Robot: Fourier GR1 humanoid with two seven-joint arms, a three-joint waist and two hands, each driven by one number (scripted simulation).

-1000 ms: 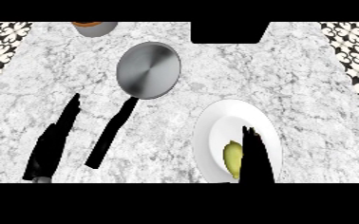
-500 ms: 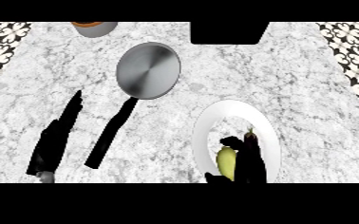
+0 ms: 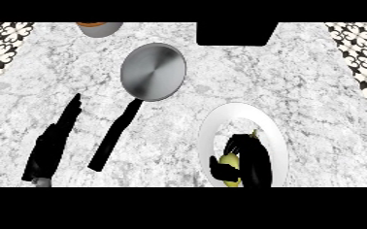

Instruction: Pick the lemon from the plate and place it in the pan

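Right hand [image 3: 252, 161] since closed round lemon [image 3: 229, 162]; marble counter [image 3: 287, 77].

Lighting even and bright across tabletop [image 3: 287, 73]; no clear source direction. No cast shadows under pan [image 3: 153, 72] or plate [image 3: 215, 126]. Pan base shows soft grey sheen, no hard glare. Black hands read as flat silhouettes, no surface detail.

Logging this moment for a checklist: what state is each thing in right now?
Lemon: on the plate, right robot hand curled round it.
Plate: flat on the counter, holding the lemon.
Pan: empty, handle pointing toward the robot.
Right robot hand: shut on the lemon.
Left robot hand: open, resting at lower left.
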